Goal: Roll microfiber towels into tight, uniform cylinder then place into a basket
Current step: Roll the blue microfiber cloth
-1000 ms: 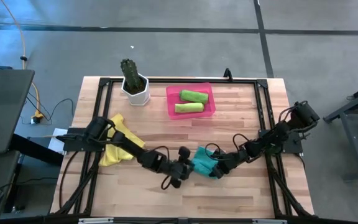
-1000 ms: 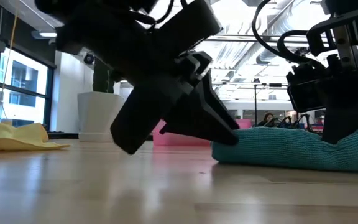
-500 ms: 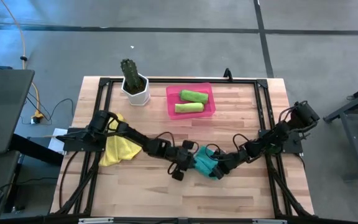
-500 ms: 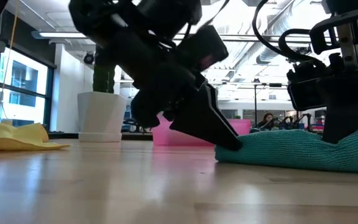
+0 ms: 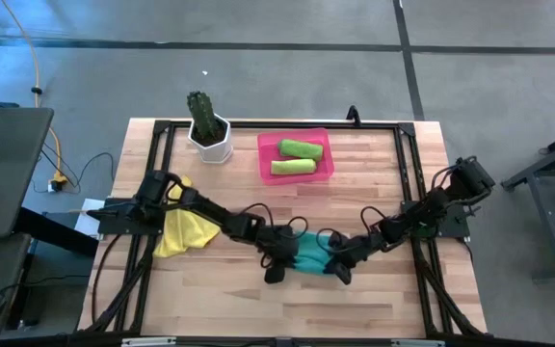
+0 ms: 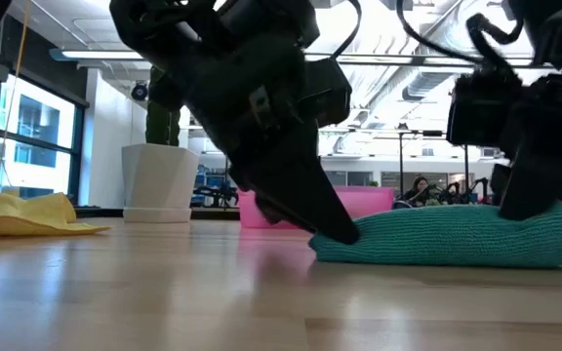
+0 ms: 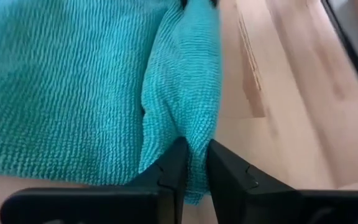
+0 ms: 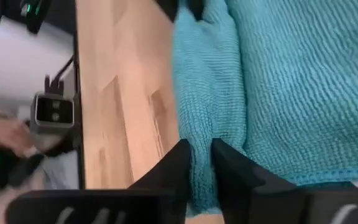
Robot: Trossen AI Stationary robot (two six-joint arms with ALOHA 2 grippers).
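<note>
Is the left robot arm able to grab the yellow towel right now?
Probably not yet. The left gripper is pinching an edge of the teal towel, so it is busy. The yellow towel lies beside that arm with nothing on it.

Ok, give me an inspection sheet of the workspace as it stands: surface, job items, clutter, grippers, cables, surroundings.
Surface: wooden table with a black frame around it.
Job's things: teal towel lies folded near the front middle; yellow towel lies crumpled at the left; two rolled lime green towels sit in the pink basket.
Clutter: white pot with a cactus beside the basket.
Grippers: left gripper pinches a teal fold at one end; right gripper pinches a fold at the other.
Cables: yellow cable on the floor, left of the table.
Surroundings: grey floor; low view shows an open room behind, with a person seated far off.
</note>
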